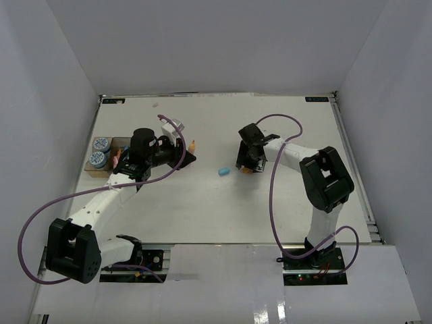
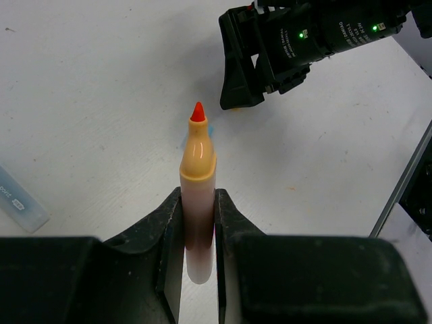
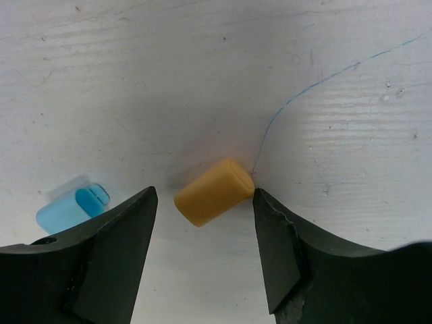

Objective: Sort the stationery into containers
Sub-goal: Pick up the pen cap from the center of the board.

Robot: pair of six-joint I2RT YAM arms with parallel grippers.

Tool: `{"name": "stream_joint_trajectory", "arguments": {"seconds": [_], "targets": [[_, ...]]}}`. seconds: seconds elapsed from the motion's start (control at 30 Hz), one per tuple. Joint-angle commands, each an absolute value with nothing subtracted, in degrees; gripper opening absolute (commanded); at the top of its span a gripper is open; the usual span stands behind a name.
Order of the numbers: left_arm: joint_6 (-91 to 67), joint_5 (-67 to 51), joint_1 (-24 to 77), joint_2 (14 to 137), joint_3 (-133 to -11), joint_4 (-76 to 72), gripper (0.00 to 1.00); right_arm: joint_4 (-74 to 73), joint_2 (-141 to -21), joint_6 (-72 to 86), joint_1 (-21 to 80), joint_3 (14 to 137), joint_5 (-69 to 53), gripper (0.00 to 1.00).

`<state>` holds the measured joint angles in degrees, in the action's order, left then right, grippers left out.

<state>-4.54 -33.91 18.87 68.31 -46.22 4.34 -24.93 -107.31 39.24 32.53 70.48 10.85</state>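
Note:
My left gripper (image 2: pixel 198 202) is shut on an uncapped orange marker (image 2: pixel 198 169) with its red tip pointing forward; in the top view this gripper (image 1: pixel 183 154) is held over the table left of centre. My right gripper (image 3: pixel 206 202) is open and low over the table, straddling an orange cap (image 3: pixel 212 191); its right fingertip (image 3: pixel 266 202) touches the cap. A blue cap (image 3: pixel 73 208) lies just left of the right gripper (image 1: pixel 248 167), also seen in the top view (image 1: pixel 223 171). Two blue-and-white rolls (image 1: pixel 100 151) sit in the tan bin (image 1: pixel 94 170) at the far left.
The other bins are mostly hidden under my left arm (image 1: pixel 138 158). A clear plastic piece (image 2: pixel 17 202) lies at the left edge of the left wrist view. A thin blue pen line (image 3: pixel 304 94) marks the table. White walls enclose the table on three sides.

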Motion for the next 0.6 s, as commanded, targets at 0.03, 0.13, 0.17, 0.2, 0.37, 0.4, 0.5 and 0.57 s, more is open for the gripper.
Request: {"name": "stream_joint_trajectory", "arguments": {"seconds": [0.03, 0.13, 0.17, 0.2, 0.37, 0.4, 0.5, 0.57], "targets": [[-4.5, -35.2, 18.9, 66.1, -45.9, 3.9, 0.08, -25.0, -109.9, 38.4, 33.0, 72.3, 13.4, 0.65], [-4.4, -35.4, 18.9, 66.2, -45.9, 3.9, 0.08, -25.0, -110.7, 37.8, 33.6, 73.1, 14.1, 0.64], [-4.4, -35.3, 18.9, 66.2, -45.9, 3.9, 0.08, -25.0, -111.1, 37.5, 33.7, 73.5, 14.2, 0.63], [-4.5, -35.3, 18.9, 66.2, -45.9, 3.9, 0.08, -25.1, -111.3, 37.1, 33.7, 73.7, 14.4, 0.63], [-4.4, -35.3, 18.9, 66.2, -45.9, 3.9, 0.08, -26.2, -112.1, 35.9, 34.6, 75.9, 16.1, 0.60], [-4.4, -35.3, 18.9, 66.2, -45.9, 4.0, 0.08, -26.5, -112.2, 35.7, 34.6, 76.4, 16.3, 0.59], [-4.4, -35.3, 18.9, 66.2, -45.9, 4.0, 0.08, -27.2, -112.5, 35.3, 34.8, 76.9, 16.4, 0.58], [-4.5, -35.3, 18.9, 66.2, -45.9, 4.0, 0.08, -27.4, -112.4, 35.1, 34.9, 76.8, 16.5, 0.57]]}}
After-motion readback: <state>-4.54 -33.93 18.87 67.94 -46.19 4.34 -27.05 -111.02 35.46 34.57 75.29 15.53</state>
